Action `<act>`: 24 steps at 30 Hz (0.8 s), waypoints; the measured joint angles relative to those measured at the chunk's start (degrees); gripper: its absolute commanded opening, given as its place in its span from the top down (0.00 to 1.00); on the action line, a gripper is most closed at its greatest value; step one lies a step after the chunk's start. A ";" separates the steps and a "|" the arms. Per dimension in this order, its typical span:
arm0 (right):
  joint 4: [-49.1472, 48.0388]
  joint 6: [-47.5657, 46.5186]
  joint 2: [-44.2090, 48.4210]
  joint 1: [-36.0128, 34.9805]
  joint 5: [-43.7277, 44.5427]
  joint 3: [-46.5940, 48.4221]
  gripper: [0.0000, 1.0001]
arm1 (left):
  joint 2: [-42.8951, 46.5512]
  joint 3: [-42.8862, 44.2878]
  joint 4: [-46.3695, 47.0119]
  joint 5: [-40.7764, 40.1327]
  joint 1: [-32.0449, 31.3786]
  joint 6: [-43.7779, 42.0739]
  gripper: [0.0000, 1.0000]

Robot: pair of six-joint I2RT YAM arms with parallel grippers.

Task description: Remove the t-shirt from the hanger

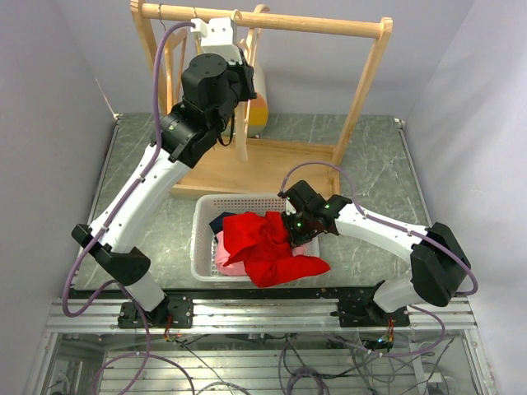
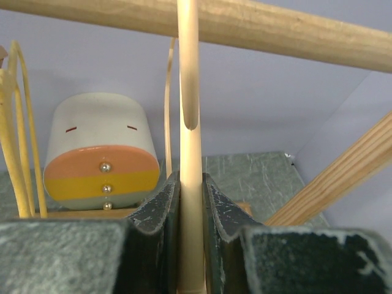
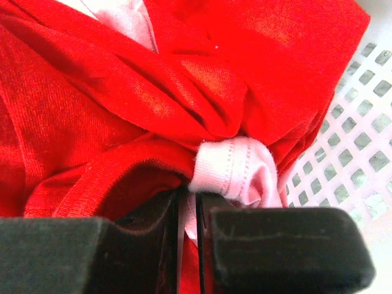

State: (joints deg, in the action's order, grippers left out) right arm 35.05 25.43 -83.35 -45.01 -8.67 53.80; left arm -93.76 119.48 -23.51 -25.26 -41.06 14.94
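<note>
The red t-shirt (image 1: 265, 243) lies bunched over the white basket (image 1: 201, 247), off the hanger, with one end draped over the near rim. My right gripper (image 1: 293, 227) is shut on it at its right side. In the right wrist view the jaws (image 3: 188, 208) pinch red cloth (image 3: 122, 92) and a pale pink ribbed edge (image 3: 236, 165). My left gripper (image 1: 244, 78) is raised at the rack and shut on the bare wooden hanger (image 1: 242, 136). In the left wrist view the hanger (image 2: 188, 141) stands upright between the closed pads (image 2: 217, 208).
The wooden rack's top rod (image 1: 329, 25) carries the hanger; its base board (image 1: 272, 169) sits behind the basket. A white, orange and yellow object (image 2: 101, 153) stands behind the rack. Pink (image 1: 230, 257) and dark clothes lie in the basket. Other hangers (image 2: 18, 128) hang at left.
</note>
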 measured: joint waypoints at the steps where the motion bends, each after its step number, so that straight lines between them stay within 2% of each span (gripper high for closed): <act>1: -0.09 0.00 0.00 0.00 -0.09 -0.04 0.88 | 0.00 -0.22 0.76 -0.20 0.00 0.00 0.93; 7: -0.04 -0.48 0.00 0.00 -0.37 -0.02 0.88 | -0.55 0.22 2.23 -1.86 0.13 -0.83 0.93; 16: 2.38 -1.05 1.29 -0.02 0.37 0.83 0.87 | -7.78 7.37 2.19 -2.27 2.40 -1.68 0.93; 24: 4.66 -0.98 4.24 -0.04 0.98 0.83 0.87 | -10.19 8.83 2.27 -2.05 4.81 -2.01 0.93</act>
State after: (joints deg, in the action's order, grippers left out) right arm 39.70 24.45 -79.11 -45.06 -7.68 54.63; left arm -103.94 128.31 -21.23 -27.31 -36.25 12.93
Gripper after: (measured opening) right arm 0.131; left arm 0.242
